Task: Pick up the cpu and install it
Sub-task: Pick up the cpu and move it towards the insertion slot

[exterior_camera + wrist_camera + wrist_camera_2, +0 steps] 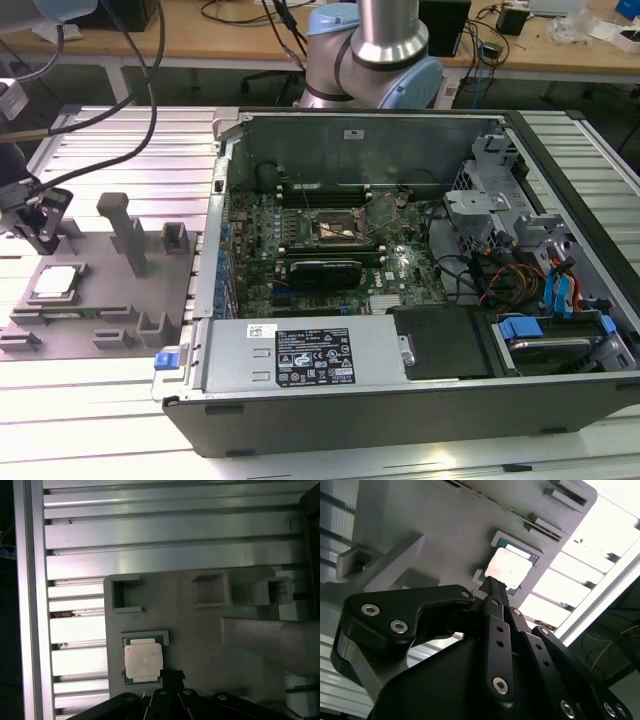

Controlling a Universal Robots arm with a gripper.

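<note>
Hovering over the grey fixture tray (112, 292): my claw (43, 238) hangs above the tray, near the pocket that holds the cpu (55, 282). The cpu lies flat in that pocket with its silver top up, seated in the tray and not lifted. In both wrist views the claw's tip (492, 585) (172, 676) sits just beside one edge of the cpu (509, 569) (143, 661). They do not touch, and the claw stands shut. Upright grey posts (125, 228) rise from the tray beyond the cpu. The open computer case (400, 400) lies beside the tray, on the exterior view's right. The socket frame (335, 228) on its motherboard (400, 265) is well apart from the tray.
</note>
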